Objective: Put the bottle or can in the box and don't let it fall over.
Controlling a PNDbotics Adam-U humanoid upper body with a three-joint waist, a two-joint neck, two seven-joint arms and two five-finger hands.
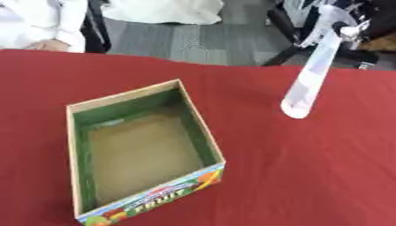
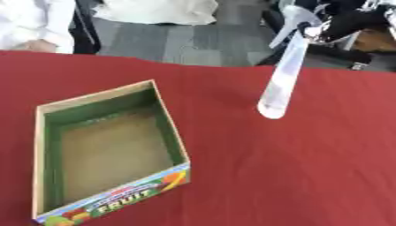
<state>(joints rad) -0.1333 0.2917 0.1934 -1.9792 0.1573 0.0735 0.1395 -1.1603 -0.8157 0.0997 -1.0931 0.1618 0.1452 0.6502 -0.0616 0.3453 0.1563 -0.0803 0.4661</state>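
Red cloth (image 1: 309, 167) covers the table in front of you. Your right hand (image 2: 340, 22) comes in from the upper right corner, dark and blurred; it meets the top of the bottle (image 1: 309, 84), but you cannot tell whether its fingers are curled round it. The bottle is clear plastic, long and slim, tilted with its top toward the upper right and its bottom end down to the left. That lower end sits over the cloth, right of the box (image 1: 203, 128) and apart from it; contact with the cloth cannot be judged. The box is open cardboard, green inside with a brown floor, "FRUIT" printed on its near wall. Nothing lies inside it.
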